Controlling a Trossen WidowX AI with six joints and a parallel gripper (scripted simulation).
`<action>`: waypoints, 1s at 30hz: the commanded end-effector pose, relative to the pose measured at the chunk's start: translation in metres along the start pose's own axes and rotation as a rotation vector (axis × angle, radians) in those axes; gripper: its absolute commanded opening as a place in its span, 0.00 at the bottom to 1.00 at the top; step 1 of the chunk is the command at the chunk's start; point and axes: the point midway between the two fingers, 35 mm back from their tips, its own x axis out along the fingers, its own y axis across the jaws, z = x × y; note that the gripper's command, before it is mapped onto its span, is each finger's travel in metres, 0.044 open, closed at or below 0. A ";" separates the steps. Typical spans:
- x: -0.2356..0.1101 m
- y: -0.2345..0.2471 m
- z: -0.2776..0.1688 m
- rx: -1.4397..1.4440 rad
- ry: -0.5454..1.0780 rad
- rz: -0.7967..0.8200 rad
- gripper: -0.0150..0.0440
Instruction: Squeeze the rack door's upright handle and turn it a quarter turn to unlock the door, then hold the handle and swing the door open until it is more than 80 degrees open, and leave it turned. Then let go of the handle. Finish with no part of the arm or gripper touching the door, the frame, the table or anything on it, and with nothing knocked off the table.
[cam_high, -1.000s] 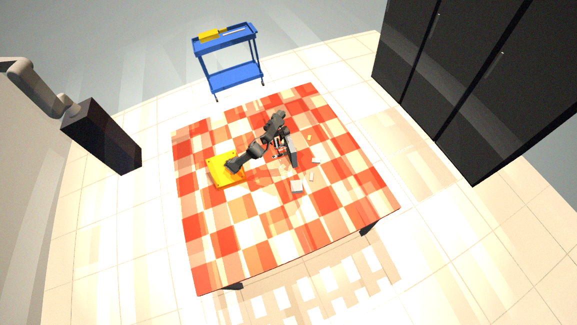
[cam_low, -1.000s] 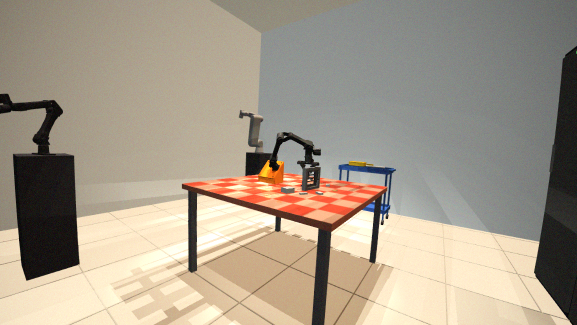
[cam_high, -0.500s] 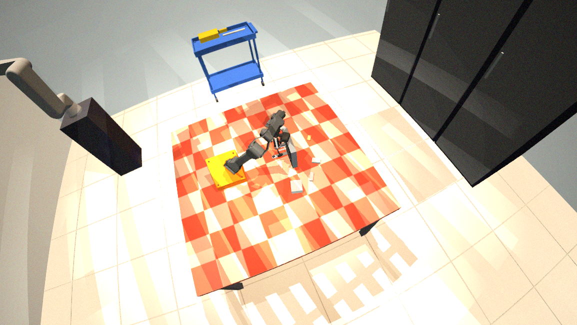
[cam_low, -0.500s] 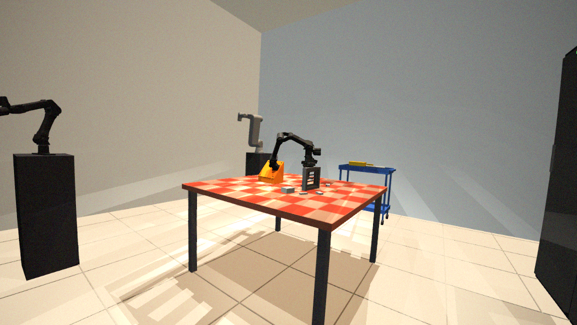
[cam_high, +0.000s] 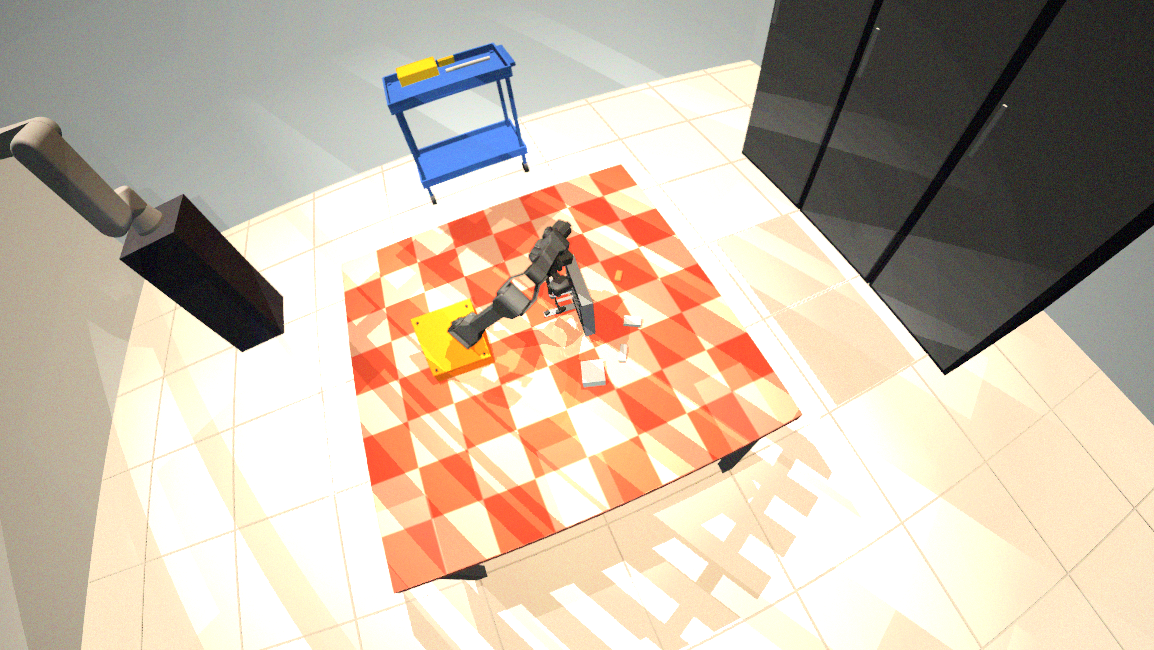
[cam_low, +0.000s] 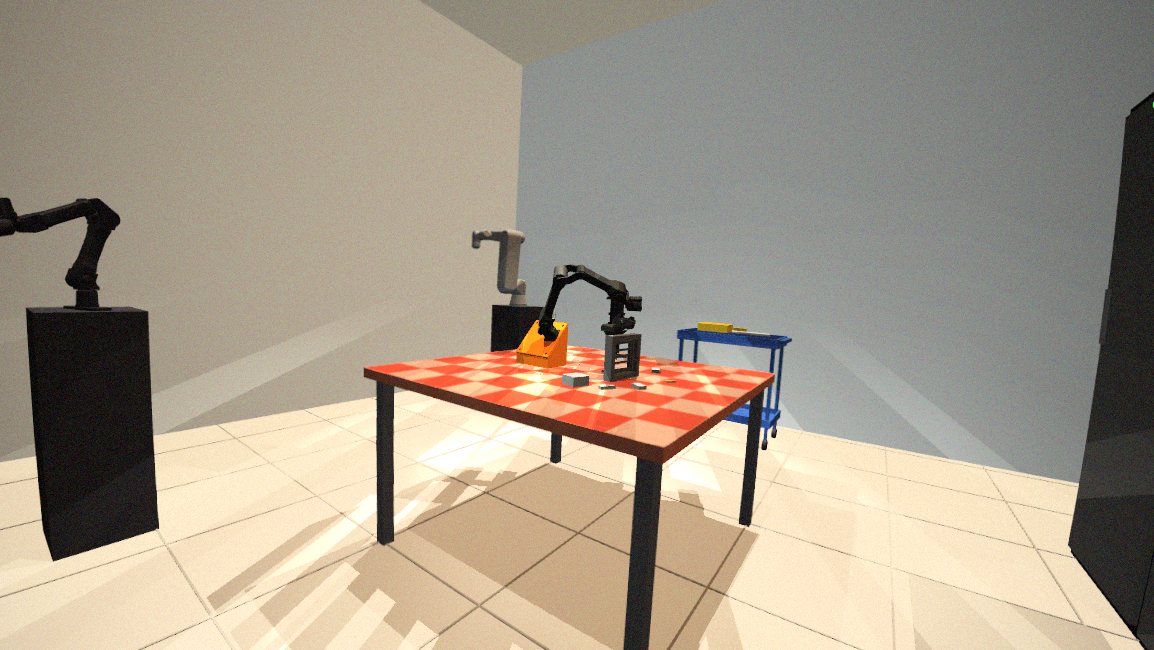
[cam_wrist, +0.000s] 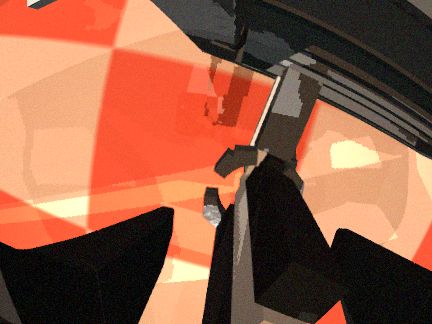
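The gripper (cam_high: 557, 297) (cam_low: 619, 327) (cam_wrist: 256, 232) is parted and grips nothing: its fingers come in from the lower left and lower right of the wrist view, with the handle (cam_wrist: 280, 215) between them. A gap shows on the handle's left; on its right the finger looks very near, and I can't say whether they touch.

The handle fills the lower middle of that view, at the free end of the door (cam_wrist: 290, 110), which runs up to the dark frame (cam_high: 588, 318) (cam_low: 610, 359) (cam_wrist: 375, 60) across the upper right. Door and frame look roughly square to each other, so I'd judge the swing nearly or fully done, though the view is too poor to swear to 80 degrees. In the top view, the frame stands just right of centre.

I take this as the letting-go step. The next move wants the fingers kept parted and drawn straight up along the handle; a sideways pull could drag the door back or undo the quarter turn. The handle looks stiff and slim, the door light and probably free on its hinge. If it needs regrasping, take it squarely on its two flat sides, well up the grip, away from the door bar.

Farther out, a pale block (cam_high: 592, 371) (cam_low: 574, 380) lies below the frame in the top view, on the checked table (cam_high: 516, 516) (cam_low: 662, 453), apart from the gripper.
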 end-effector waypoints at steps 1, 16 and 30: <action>0.001 0.000 0.000 0.174 0.001 -0.001 0.75; 0.001 0.000 0.000 0.917 0.001 -0.002 0.75; 0.001 0.000 0.000 1.611 0.001 -0.002 0.75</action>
